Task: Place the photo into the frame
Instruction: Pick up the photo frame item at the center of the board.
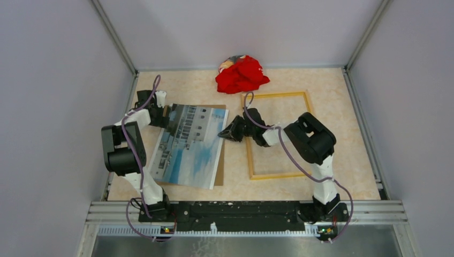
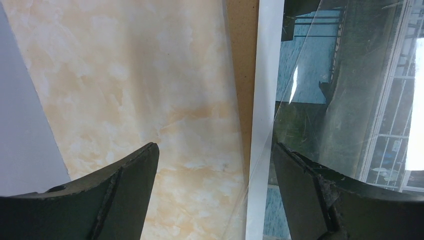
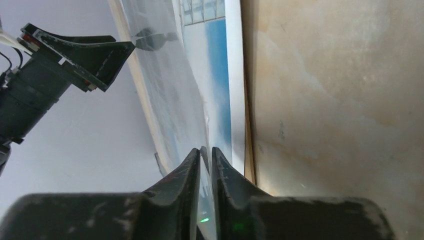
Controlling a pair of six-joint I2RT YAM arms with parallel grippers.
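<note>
Photo (image 1: 187, 144): building-and-sky print, face up on a brown backing panel (image 1: 219, 172), left half of the bench (image 1: 348, 134), with a clear sheet (image 3: 165, 90) over it. Frame (image 1: 278, 96): flat on the bench to the photo's right, not touching it. Right hand (image 3: 206, 150): fingers nearly together, pinching the clear sheet's right edge, which stands raised off the print. Left hand (image 2: 215, 150): spread wide, gripping nothing, straddling the photo's far-left edge. Red cloth (image 1: 242, 75): bunched at the far side.

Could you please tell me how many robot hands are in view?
2. The black left hand is open astride the far left edge of the large blue-sky building photo; the black right hand pinches a clear sheet at the photo's right edge.
</note>
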